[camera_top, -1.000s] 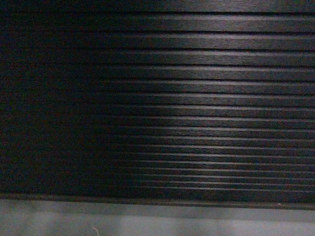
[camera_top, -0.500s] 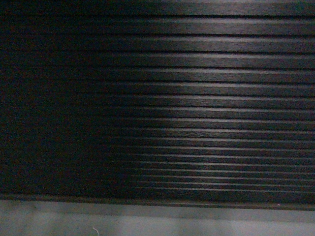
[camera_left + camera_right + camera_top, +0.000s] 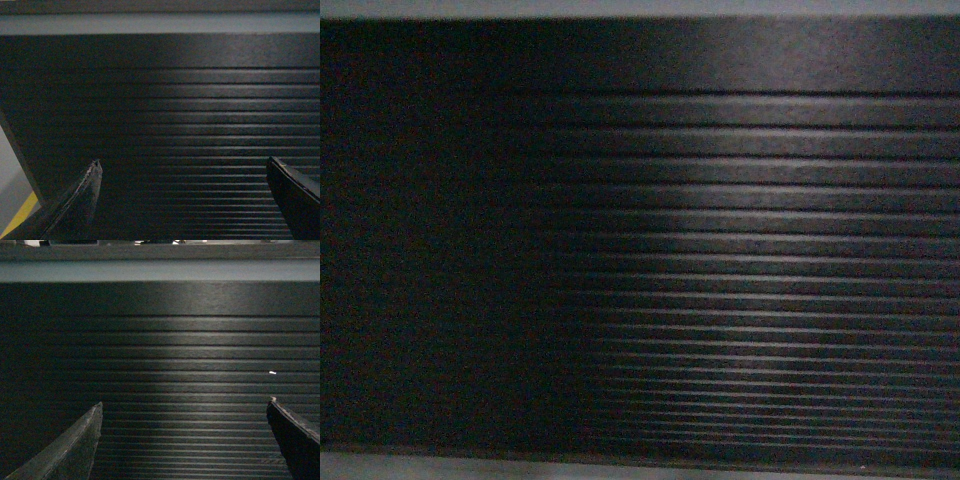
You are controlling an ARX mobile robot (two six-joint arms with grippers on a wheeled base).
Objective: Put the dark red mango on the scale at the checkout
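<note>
Nothing but the dark, horizontally ribbed slatted front of the checkout counter point(image 3: 720, 250) fills the head view, so a blind reach risks knocking the counter. Left wrist: left gripper point(image 3: 182, 200) spread apart, empty, facing slats. Right wrist: right gripper point(image 3: 182, 440) likewise apart; mango and scale unseen in any view.

Dark ribbed front of the checkout point(image 3: 740, 260) across nearly the whole frame — left side in shadow; pale strips along top and bottom edges

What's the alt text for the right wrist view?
The checkout's dark ribbed front fills the view, a pale band along its top. The right gripper is open and empty, its fingers apart at the bottom. No mango or scale shows.
</note>
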